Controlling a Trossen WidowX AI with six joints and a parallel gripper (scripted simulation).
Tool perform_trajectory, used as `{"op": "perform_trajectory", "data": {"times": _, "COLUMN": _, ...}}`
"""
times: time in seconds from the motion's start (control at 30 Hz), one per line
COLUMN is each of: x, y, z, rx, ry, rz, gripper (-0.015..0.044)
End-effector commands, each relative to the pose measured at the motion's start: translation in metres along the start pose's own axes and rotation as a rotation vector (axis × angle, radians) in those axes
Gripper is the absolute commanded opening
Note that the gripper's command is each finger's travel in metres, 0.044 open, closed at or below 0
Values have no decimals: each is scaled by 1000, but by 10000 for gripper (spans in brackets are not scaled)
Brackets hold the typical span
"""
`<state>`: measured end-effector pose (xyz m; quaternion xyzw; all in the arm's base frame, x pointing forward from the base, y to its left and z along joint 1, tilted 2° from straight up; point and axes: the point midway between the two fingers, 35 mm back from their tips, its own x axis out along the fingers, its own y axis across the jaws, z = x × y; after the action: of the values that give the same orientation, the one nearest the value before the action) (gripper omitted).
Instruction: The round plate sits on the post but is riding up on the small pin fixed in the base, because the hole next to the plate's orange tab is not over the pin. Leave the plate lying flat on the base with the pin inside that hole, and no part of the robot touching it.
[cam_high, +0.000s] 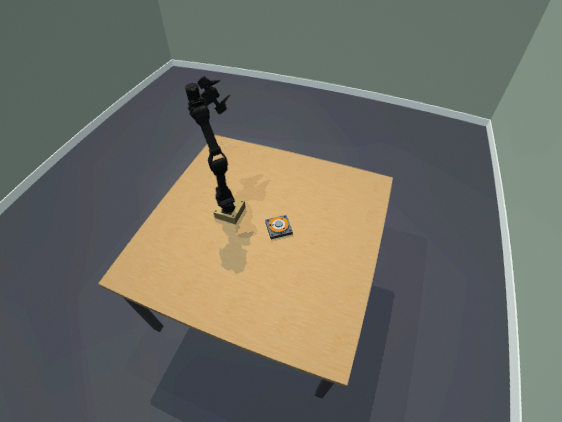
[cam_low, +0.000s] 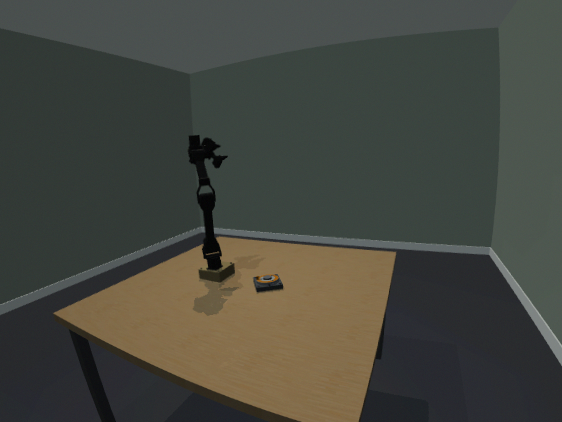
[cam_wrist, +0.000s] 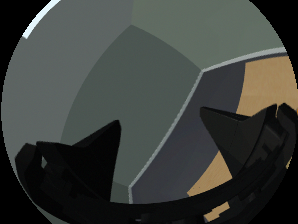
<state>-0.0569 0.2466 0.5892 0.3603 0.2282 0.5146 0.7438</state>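
Top view: plate (cam_high: 278, 225) on its base (cam_high: 286, 233), arm's (cam_high: 212, 147) jaws wide open, empty, high above

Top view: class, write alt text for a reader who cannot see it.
A black arm stands upright from its mount on a wooden table, its open, empty gripper raised high and far from the work. To one side of the mount, on a small dark base, lies a round orange plate; nothing touches it.
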Motion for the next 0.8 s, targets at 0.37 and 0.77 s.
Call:
{"op": "perform_trajectory", "data": {"times": 0.37, "x": 85, "y": -76, "z": -23, "rx": -347, "ry": -28, "rz": -240, "gripper": 85}}
{"op": "perform_trajectory", "data": {"times": 0.77, "x": 152, "y": -242, "z": -15, "rx": -631, "ry": 140, "rz": -644, "gripper": 0}}
